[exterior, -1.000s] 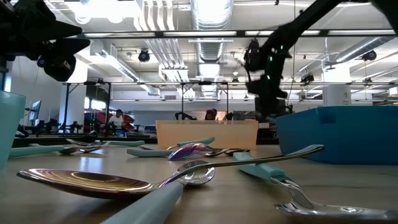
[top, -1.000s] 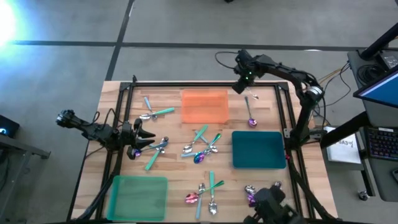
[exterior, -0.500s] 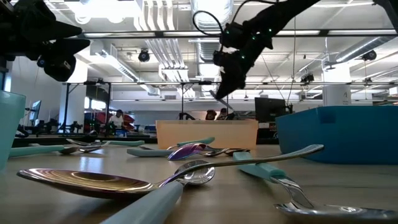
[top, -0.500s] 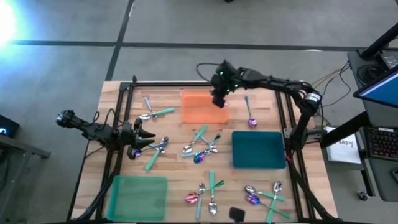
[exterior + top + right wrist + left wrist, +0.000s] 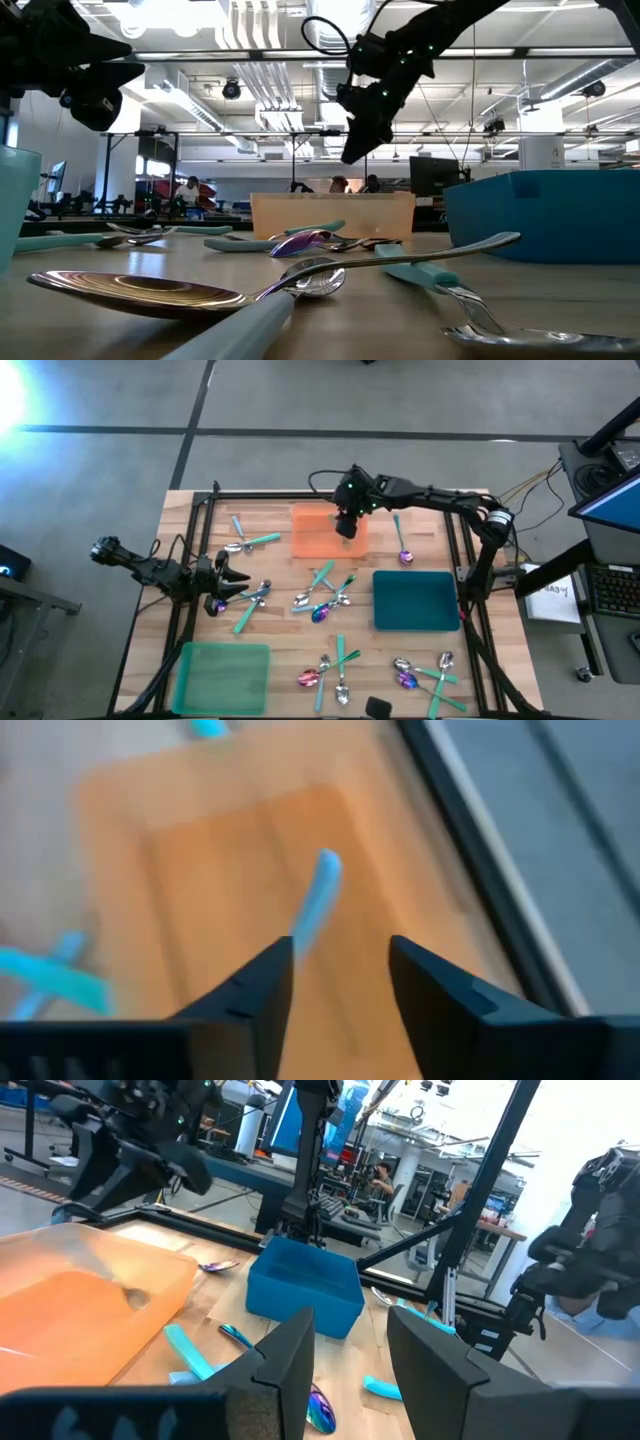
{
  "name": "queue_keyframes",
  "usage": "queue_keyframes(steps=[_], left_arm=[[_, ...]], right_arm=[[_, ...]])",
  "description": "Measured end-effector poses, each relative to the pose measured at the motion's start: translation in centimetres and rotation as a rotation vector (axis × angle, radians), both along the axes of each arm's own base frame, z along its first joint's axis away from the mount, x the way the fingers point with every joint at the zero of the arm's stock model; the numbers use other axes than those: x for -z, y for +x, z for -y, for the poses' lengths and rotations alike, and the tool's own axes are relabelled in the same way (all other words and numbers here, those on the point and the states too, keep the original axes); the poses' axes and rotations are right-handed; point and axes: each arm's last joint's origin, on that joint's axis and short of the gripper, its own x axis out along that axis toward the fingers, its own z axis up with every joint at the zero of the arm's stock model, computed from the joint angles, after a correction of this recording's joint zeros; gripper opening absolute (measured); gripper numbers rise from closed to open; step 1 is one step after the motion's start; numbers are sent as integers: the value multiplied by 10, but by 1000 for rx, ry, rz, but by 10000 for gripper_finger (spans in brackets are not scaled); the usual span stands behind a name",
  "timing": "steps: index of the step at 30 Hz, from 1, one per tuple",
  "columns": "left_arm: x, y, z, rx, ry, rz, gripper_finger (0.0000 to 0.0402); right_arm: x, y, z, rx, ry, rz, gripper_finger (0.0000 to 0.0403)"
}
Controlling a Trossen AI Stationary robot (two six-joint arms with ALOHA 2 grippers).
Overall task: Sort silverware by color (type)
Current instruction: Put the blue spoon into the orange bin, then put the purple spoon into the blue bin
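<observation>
My right gripper (image 5: 346, 526) (image 5: 338, 952) hangs open above the right part of the orange tray (image 5: 318, 532) (image 5: 200, 870). A teal-handled piece of silverware (image 5: 314, 902) shows blurred in the gap between its fingertips, over the tray floor. My left gripper (image 5: 232, 582) (image 5: 350, 1340) waits part open at the table's left, with an iridescent spoon (image 5: 320, 1406) just ahead of it. Other silverware lies loose on the wood: a middle cluster (image 5: 322, 600), a pair far left (image 5: 246, 543), pieces near the front edge (image 5: 334, 670) and front right (image 5: 424, 674). My right gripper has the teal-handled piece's near end (image 5: 296, 942) right beside one fingertip (image 5: 272, 966). Whether it touches, I cannot tell. The fingers point down at the tray from above.
A teal tray (image 5: 415, 622) stands at the right and a green tray (image 5: 222, 678) at the near left. A purple spoon with a teal handle lies right of the orange tray. A black frame (image 5: 200, 520) runs around the work area.
My right gripper has swung from the table's far right corner toward the left, to above the orange tray's right part. Half a second ago a thin utensil hung below it in the low view; now none shows there.
</observation>
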Motion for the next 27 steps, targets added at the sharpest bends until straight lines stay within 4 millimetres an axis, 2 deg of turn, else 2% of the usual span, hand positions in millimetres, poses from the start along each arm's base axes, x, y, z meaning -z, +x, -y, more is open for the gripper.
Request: queue_keyframes(steps=[5, 15, 20, 27], left_arm=[[0, 0, 0, 0, 0, -1, 114], [0, 0, 0, 0, 0, 0, 114], [0, 0, 0, 0, 0, 0, 114], [0, 0, 0, 0, 0, 0, 114]], right_arm=[[8, -13, -1, 180, 25, -158, 183], [27, -60, -10, 416, 142, -608, 159], [46, -79, -8, 433, 208, -708, 157], [72, -106, 3, 509, 306, -753, 157]])
